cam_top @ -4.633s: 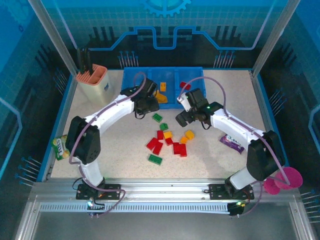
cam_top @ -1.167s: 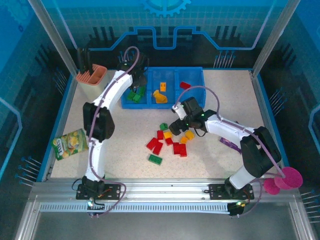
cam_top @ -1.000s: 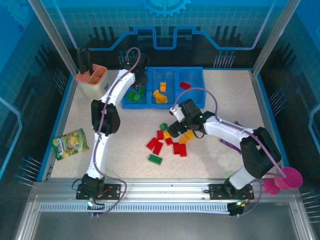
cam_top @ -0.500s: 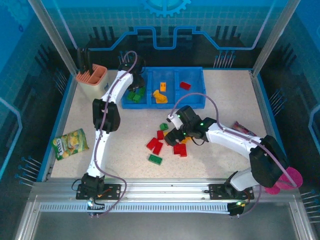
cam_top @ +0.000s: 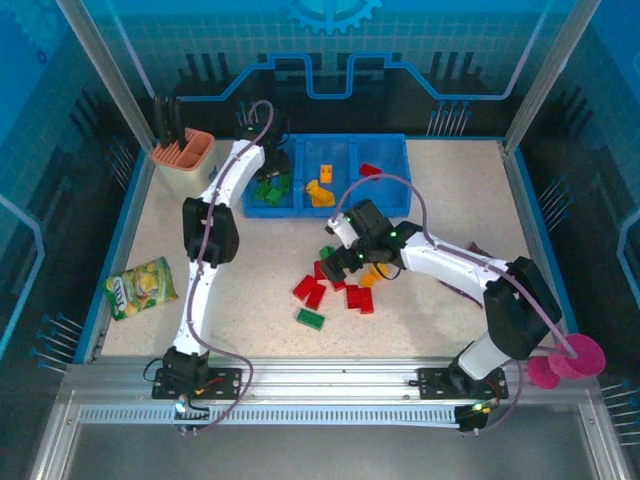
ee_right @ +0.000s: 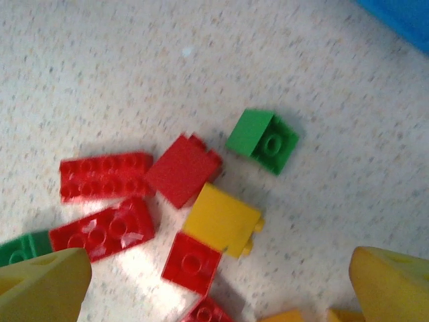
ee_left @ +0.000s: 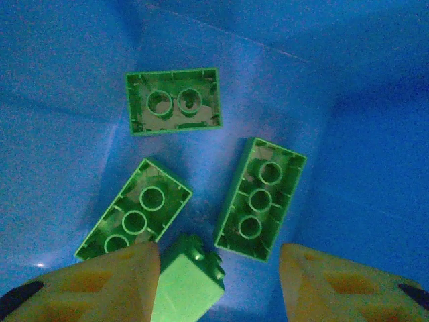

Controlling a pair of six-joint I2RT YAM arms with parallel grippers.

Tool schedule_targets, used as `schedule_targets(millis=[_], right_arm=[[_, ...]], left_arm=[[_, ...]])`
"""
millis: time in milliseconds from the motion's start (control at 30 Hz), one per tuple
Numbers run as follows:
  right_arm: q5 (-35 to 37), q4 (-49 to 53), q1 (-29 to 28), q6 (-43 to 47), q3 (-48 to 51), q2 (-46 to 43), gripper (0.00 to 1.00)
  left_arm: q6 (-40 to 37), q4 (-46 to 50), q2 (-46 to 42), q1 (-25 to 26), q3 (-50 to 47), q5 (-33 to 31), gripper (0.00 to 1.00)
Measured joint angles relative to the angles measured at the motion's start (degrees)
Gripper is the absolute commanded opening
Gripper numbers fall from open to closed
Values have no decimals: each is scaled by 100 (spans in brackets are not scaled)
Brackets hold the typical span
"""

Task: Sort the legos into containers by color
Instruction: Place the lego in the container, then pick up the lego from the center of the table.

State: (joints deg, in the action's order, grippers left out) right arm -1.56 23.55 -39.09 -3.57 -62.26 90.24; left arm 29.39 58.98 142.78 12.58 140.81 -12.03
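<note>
Half open and gripping nothing, the left hand [ee_left: 218,267] hangs inside the left compartment [cam_top: 258,208] of the blue tray [cam_top: 392,205]. A small green brick [ee_left: 188,282] sits just beside one finger; whether it touches I cannot tell. Three more green legos [ee_left: 258,198] lie flat on the compartment floor beyond it. The right hand [ee_right: 218,268] is also open and empty, low over the loose pile [cam_top: 312,290] on the surface [cam_top: 450,180].

Sorting looks partly done. Green pieces sit in the left compartment, orange-yellow pieces [cam_top: 320,187] in the middle one and a red brick [cam_top: 370,170] in the right one. Roughly a dozen pieces seem left to move, mostly red, with a few orange-yellow and green.

Seen from the right wrist, a yellow brick [ee_right: 223,220] lies between the spread fingers, touching a red square [ee_right: 182,168], with a small red one [ee_right: 192,263] just beside it. A green cube [ee_right: 263,141] sits just beyond, apart from them. Two long red plates [ee_right: 104,176] lie toward one finger. A beige cup [cam_top: 190,170], a snack packet [cam_top: 142,288] and a pink cup [cam_top: 582,352] stand well apart from the pile.
</note>
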Motion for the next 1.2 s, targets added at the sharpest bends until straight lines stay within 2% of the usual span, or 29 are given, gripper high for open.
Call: schedule_targets(millis=[100, 267, 533, 633, 700, 900, 1100, 1200], right_arm=[[-15, -2, 157, -122, -369, 345, 100], [-63, 0, 393, -457, -837, 1025, 99], [-50, 98, 393, -828, -1115, 1742, 95], [-37, 101, 391, -909, -1132, 1884, 93], [-15, 96, 387, -960, -1132, 1963, 92], [33, 28, 374, -1071, -1290, 2201, 88], [199, 55, 313, -1071, -1580, 2564, 73], [286, 195, 310, -1056, -1707, 2636, 71]], left_arm=[[-144, -166, -546, 0, -439, 122, 52], [-409, -787, -2079, 0, -1572, 361, 58], [-634, -1502, -4057, 0, -2546, 426, 65], [-726, -1613, -4544, 0, -2968, 452, 77], [-831, -1718, -4907, -2, -3418, 557, 98], [-1191, -1888, -6356, -4, -5045, 697, 99], [-1491, -2037, -7364, -22, -5453, 540, 99], [-1613, -2229, -7722, -39, -5713, 433, 99]])
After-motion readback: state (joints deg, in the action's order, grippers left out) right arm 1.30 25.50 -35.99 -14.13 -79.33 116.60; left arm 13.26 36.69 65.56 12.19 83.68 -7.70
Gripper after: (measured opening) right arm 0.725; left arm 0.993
